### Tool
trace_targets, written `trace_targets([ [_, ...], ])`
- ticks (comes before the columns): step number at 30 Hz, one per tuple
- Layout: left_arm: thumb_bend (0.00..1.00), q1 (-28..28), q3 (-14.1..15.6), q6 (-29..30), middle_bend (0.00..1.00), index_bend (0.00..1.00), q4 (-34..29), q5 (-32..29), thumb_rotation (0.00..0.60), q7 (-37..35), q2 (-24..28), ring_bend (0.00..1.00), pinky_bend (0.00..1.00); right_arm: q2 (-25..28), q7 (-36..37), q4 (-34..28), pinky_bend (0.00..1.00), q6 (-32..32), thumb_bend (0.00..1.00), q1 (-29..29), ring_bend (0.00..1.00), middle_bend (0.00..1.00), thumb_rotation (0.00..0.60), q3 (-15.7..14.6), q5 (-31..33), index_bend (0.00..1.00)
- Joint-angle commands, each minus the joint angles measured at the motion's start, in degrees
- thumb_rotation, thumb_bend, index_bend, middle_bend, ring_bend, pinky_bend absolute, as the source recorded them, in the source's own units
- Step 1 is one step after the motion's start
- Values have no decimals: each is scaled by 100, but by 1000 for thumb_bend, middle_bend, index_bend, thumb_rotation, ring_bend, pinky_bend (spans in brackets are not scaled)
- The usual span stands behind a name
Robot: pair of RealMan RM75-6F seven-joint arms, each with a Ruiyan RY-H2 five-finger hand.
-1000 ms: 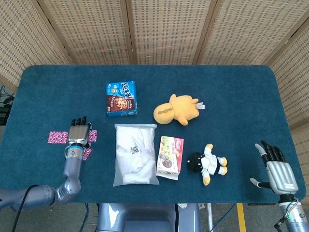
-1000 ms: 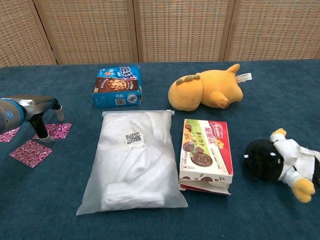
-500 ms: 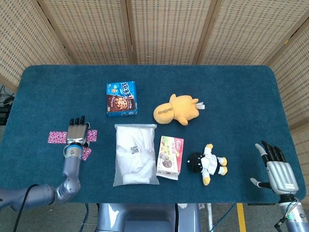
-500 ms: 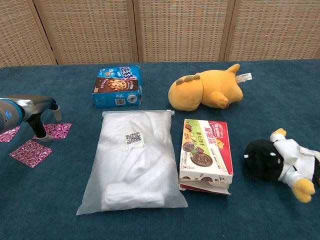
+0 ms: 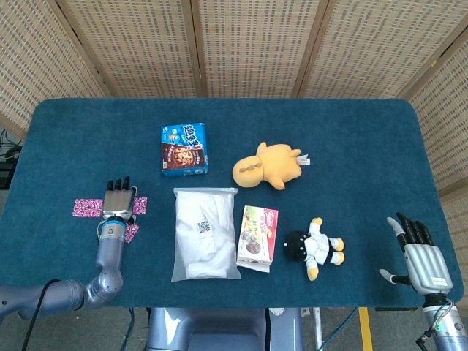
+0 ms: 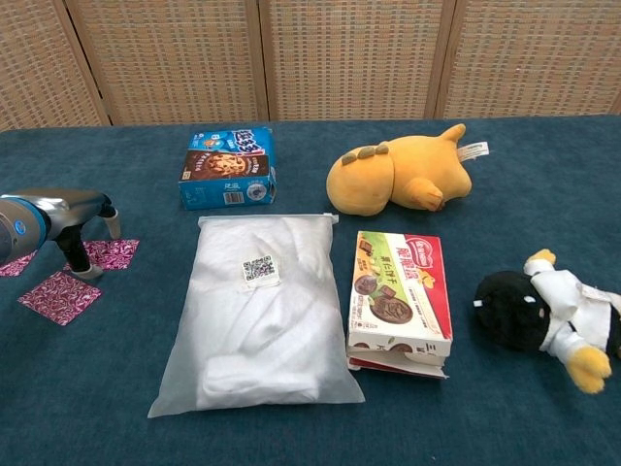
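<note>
My left hand point(image 5: 117, 202) hangs over the table's left side with its fingers stretched out and nothing in its grasp. In the chest view the left hand point(image 6: 60, 216) points down, and one fingertip point(image 6: 85, 270) touches a pink patterned packet point(image 6: 109, 253). Two more pink packets point(image 6: 60, 297) lie beside it; from the head view the packets point(image 5: 88, 208) flank the hand. Near the front right corner my right hand point(image 5: 420, 257) is spread flat and holds nothing; the chest view does not show it.
A blue cookie box point(image 5: 184, 149) and a yellow plush point(image 5: 268, 166) lie mid-table. A white plastic bag point(image 5: 205, 232), a chocolate box point(image 5: 257, 238) and a black-and-white plush doll point(image 5: 313, 247) lie nearer the front. Wicker screens stand behind the blue table point(image 5: 351, 131).
My left hand has shifted only slightly over the pink packets, a little left and then back. The right hand and the objects have stayed where they were.
</note>
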Motion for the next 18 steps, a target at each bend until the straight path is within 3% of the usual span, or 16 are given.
trace_targets([
  [1, 331, 0, 6, -11, 0, 286, 13, -23, 600, 22, -6, 0, 0, 2, 6, 1, 0, 3, 0, -1, 0, 0, 600, 0, -2, 0],
  [18, 361, 56, 15, -78, 0, 335, 75, -74, 600, 2, 4, 0, 0, -3, -8, -5, 0, 12, 0, -6, 0, 0, 600, -5, -5, 0],
])
